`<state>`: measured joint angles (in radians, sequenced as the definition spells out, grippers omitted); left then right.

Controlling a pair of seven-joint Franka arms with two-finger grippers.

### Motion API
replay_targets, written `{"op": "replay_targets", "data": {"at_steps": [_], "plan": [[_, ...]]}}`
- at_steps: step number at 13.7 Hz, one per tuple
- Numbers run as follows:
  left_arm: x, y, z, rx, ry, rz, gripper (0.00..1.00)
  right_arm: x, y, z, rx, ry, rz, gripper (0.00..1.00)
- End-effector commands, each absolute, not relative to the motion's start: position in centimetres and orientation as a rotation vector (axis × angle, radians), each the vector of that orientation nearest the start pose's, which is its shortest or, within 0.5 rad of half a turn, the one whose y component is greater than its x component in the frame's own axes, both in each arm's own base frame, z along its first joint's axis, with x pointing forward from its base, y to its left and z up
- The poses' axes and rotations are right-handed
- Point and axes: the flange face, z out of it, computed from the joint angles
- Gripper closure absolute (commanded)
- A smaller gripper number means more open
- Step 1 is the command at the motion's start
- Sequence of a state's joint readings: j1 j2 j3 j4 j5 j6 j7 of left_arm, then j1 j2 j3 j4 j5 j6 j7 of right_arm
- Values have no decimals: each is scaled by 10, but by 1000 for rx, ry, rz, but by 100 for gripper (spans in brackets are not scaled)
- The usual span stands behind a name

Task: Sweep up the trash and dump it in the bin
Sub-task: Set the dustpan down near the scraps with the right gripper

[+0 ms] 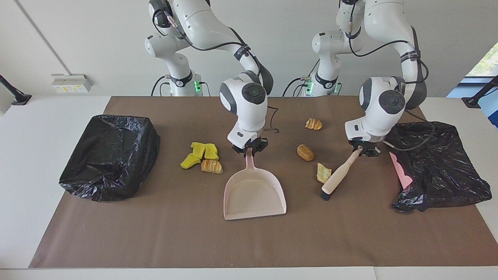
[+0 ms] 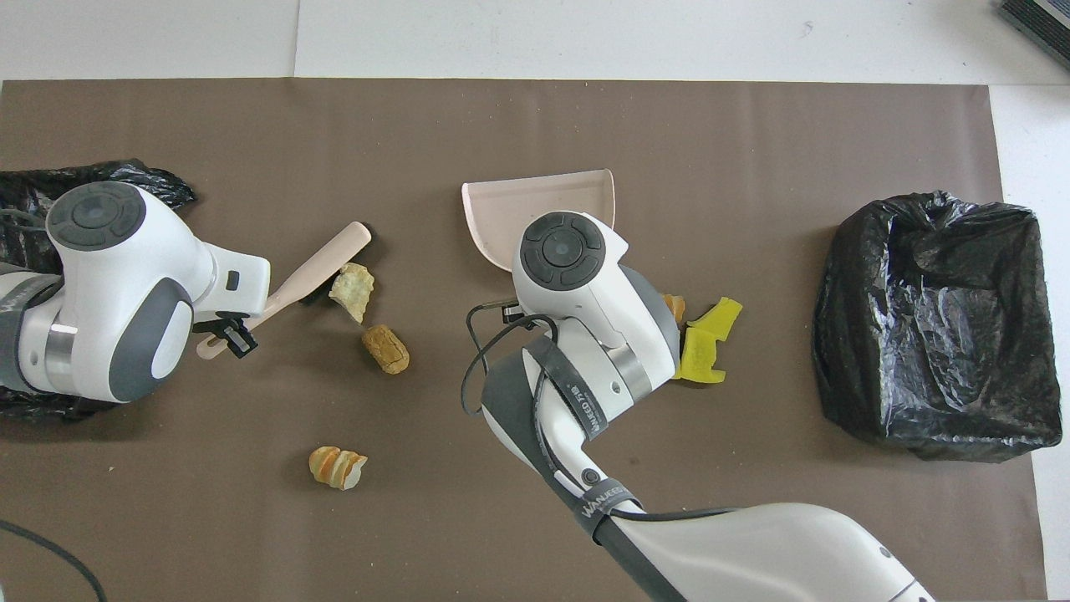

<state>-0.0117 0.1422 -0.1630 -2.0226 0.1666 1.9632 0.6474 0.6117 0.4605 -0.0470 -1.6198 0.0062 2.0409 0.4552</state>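
Sweeping step: left gripper (image 1: 364, 151) clamps the brush (image 1: 337, 178), its head touching a pastry scrap (image 1: 323, 172) beside the dustpan (image 1: 255, 194), whose handle the right gripper (image 1: 249, 150) grips; next the scraps (image 1: 202, 156) need pushing into the pan, then dumping in the bin (image 1: 111, 155).

Only readable text: "WANJEED" or so, white letters on black strap (image 2: 608, 498) round right arm (image 2: 752, 543), overhead view. Second strap (image 2: 579, 399) higher up same arm, lettering unclear.
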Motion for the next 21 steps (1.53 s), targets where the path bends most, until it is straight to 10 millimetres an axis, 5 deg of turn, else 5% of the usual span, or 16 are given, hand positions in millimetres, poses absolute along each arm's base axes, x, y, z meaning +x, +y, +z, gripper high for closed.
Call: {"op": "replay_targets", "data": {"at_steps": [1,5,7,10,13,15,17,21], "plan": [[521,-110,375,-2694,1398,459,100,567,356,363,-3086,-312,75,100],[505,-133,413,-2814,1175,389,100,568,318,413,-2992,-743,96,100],[495,-133,436,-2833,1089,364,100,559,298,451,-2962,-832,114,100],[472,-122,442,-2868,886,447,100,544,264,492,-2895,-1051,161,100],[427,-112,430,-2896,504,474,100,510,268,486,-2845,-1366,178,100],[388,-115,418,-2878,179,441,100,500,257,467,-2678,-1650,139,100],[362,-124,416,-2841,32,437,100,496,242,452,-2589,-1776,161,100],[327,-153,412,-2867,-434,552,100,479,275,416,-2594,-1926,244,100]]}}
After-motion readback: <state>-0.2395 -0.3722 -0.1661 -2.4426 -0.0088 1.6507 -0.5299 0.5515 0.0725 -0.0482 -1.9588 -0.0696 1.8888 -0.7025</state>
